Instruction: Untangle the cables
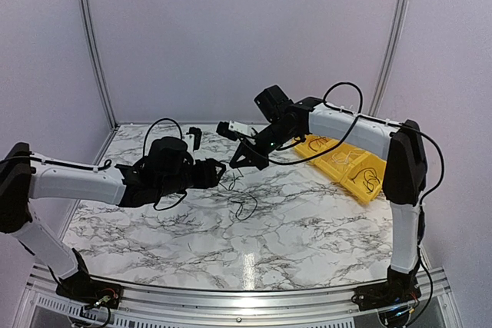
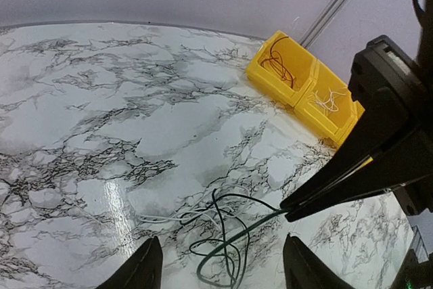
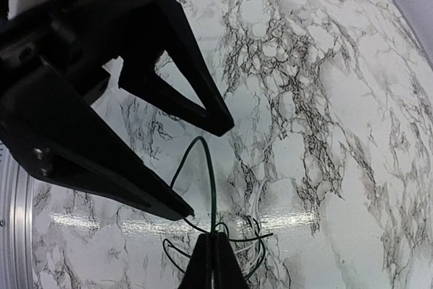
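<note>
We log cables tangled mid marble table. Right gripper is closed tight, apparently pinching one dark strand. Left gripper has its fingers apart, just above the tangle. Yellow bins holding wires sit at the far right edge.

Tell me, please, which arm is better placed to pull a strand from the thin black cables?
Probably right: the right gripper is shut on a strand of the thin black cables; the left gripper hangs open over them.
</note>
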Motion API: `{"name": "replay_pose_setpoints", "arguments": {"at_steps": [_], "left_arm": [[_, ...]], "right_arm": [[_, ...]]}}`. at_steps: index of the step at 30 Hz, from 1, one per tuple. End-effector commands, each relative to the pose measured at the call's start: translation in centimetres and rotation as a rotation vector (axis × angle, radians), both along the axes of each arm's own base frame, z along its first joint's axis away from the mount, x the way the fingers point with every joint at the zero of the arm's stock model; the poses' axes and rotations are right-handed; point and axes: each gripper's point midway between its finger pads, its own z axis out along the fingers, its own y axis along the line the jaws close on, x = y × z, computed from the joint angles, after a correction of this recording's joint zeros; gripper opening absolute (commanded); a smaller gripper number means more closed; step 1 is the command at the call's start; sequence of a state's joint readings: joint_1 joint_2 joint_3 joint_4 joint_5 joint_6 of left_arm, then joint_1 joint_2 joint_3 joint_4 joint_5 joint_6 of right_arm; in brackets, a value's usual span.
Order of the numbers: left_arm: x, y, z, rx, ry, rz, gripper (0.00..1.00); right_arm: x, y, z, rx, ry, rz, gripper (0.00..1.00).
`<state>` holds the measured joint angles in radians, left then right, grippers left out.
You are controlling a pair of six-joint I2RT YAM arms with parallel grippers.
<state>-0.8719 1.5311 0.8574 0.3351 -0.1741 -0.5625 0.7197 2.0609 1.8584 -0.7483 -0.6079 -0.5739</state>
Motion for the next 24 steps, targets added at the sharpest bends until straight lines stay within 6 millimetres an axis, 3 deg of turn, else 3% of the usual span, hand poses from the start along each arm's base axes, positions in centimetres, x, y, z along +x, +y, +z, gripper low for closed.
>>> {"name": "replay_pose_setpoints", "arguments": {"at_steps": [1,6,12,20,24], "left_arm": [[2.0,-0.7,-0.7,0.03,-0.029,0.05,0.56],[4.7,-2.0,-1.8,0.029,-0.026,0.098,0.41],[6.7,-5.6,-3.4,0.003,0.005,0.043,0.4],[7.4,-9.3,-7.4,0.0,0.077,-0.054,0.3],[6.9,-9.8,-9.5,0.006,0.122,-0.085,0.24]], "right_arm": [[0.1,0.6,5.3,0.109,-0.028,-0.011,0.0],[-1.0,0.0,9.2,0.204,0.001,0.015,0.0],[-2.0,-1.0,14.1,0.309,-0.001,0.04,0.0],[-2.8,-1.3,21.4,0.441,-0.103,0.059,0.0],[-2.6,-2.0,26.1,0.526,-0.187,0.041,0.0]]}}
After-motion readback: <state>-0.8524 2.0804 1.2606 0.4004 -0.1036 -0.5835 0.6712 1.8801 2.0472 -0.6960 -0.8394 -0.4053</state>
